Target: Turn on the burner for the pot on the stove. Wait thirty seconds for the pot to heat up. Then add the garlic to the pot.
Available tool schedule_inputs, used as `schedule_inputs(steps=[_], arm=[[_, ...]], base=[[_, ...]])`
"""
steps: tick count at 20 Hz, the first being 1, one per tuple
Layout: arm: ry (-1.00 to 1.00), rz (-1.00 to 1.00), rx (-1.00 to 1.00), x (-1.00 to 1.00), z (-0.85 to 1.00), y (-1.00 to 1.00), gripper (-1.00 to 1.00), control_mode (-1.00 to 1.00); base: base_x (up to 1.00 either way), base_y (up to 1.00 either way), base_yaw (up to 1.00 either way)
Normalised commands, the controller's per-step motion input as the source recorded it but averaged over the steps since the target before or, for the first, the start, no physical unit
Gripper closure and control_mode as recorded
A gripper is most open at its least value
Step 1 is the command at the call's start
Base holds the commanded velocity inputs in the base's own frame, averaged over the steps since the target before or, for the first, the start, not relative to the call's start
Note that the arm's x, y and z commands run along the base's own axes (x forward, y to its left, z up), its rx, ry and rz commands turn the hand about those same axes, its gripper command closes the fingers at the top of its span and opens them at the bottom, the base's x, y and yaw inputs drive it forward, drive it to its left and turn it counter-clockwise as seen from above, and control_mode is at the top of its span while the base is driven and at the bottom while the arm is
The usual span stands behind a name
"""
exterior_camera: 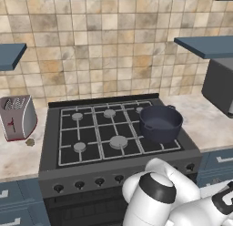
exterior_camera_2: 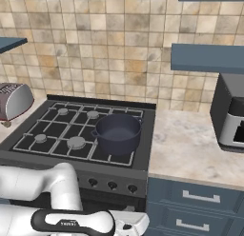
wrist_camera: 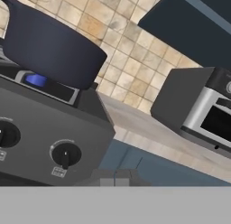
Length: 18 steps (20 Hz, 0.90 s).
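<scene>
Where counter ends, microwave.

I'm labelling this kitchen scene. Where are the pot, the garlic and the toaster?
pot (exterior_camera: 160, 125), left base view, front wall.
garlic (exterior_camera: 30, 141), left base view, its middle.
toaster (exterior_camera: 18, 118), left base view, front face.

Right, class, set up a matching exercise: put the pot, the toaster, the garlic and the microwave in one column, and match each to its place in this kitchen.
Things:
1. pot
2. toaster
3. garlic
4. microwave

Places:
A. on the counter right of the stove
B. on the stove's right side, over a burner
C. on the counter just in front of the toaster
D. on the counter left of the stove, by the tiled wall

Pairs: 1-B, 2-D, 3-C, 4-A
</scene>
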Motion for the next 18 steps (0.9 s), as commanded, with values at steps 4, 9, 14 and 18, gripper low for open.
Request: schedule_inputs(steps=[4, 9, 14, 18], arm=[[-0.01, 0.0, 0.0, 0.0, 0.0, 0.0, 1.0, -1.0], [0.0, 0.0, 0.0, 0.0, 0.0, 0.0, 1.0, -1.0], [0.0, 0.0, 0.0, 0.0, 0.0, 0.0, 1.0, -1.0], [0.0, 0.0, 0.0, 0.0, 0.0, 0.0, 1.0, -1.0]], base=[[0.0, 0.0, 0.0], [0.0, 0.0, 0.0], [0.0, 0.0, 0.0], [0.0, 0.0, 0.0]])
